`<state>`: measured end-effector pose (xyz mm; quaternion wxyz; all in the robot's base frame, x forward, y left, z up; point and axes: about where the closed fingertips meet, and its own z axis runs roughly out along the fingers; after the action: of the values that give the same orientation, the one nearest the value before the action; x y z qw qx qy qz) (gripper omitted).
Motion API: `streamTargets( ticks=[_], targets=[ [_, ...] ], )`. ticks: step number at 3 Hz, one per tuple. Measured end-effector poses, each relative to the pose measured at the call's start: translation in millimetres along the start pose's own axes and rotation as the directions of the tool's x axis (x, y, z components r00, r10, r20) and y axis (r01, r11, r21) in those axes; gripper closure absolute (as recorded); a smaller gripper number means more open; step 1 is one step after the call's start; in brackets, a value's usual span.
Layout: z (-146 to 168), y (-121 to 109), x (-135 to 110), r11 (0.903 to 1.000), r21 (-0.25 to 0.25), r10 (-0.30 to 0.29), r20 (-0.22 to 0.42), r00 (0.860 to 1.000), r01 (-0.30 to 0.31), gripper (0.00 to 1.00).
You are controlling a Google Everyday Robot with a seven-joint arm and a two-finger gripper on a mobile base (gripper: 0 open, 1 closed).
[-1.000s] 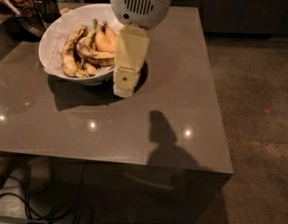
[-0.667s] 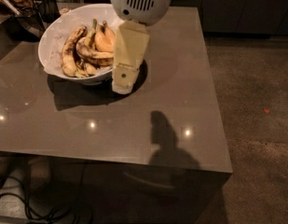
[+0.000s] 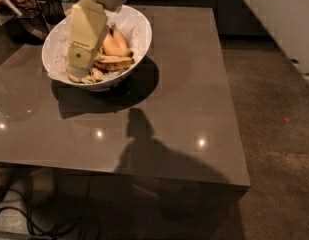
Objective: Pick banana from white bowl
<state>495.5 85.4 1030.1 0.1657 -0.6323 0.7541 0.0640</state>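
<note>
The white bowl (image 3: 137, 28) stands at the back left of the grey table (image 3: 174, 109) and holds several bananas. My gripper (image 3: 78, 70) hangs on its cream arm link from above and is above the left half of the bowl, clear of the pile. Plump yellow-orange bananas (image 3: 114, 43) and a paler spotted one (image 3: 114, 60) show to its right. The dark overripe banana is hidden behind the gripper.
A black wire holder (image 3: 39, 15) and other clutter stand behind the bowl at the table's back left. The table's front edge runs across the lower part of the view. Bare floor (image 3: 274, 134) lies to the right, with a white part of the robot at the top right. Cables (image 3: 44, 224) lie under the table.
My gripper has moved left from the bowl's right rim to above the bowl, over the bananas on the left side. The bowl and table look the same as before.
</note>
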Motion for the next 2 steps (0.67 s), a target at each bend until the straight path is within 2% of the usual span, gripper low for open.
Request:
streamTargets(
  ticks=[1, 2],
  targets=[
    [-2.3, -1.2, -10.4, 0.9998, 0.017, -0.005, 0.034, 0.999, 0.005, 0.00],
    [3.7, -13.1, -22.6, 0.9991, -0.008, 0.041, 0.071, 0.997, -0.041, 0.00]
  ],
)
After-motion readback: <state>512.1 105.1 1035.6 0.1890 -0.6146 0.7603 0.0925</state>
